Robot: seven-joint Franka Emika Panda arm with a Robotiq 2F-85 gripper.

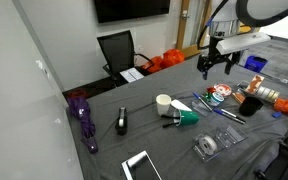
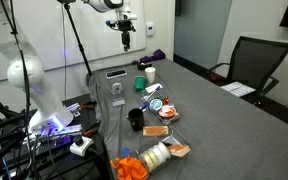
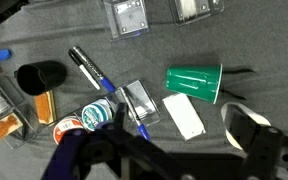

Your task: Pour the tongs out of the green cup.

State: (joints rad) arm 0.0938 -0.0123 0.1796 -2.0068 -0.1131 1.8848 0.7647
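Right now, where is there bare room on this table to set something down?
Bare: the strip between the purple umbrella and the black stapler-like device; also the far edge of the table behind the white cup, toward the office chair. Crowded: from the green cup past the pens to the black cup and snack packs.

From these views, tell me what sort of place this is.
Probably an office meeting room: a wall screen, a black office chair and a long grey table.
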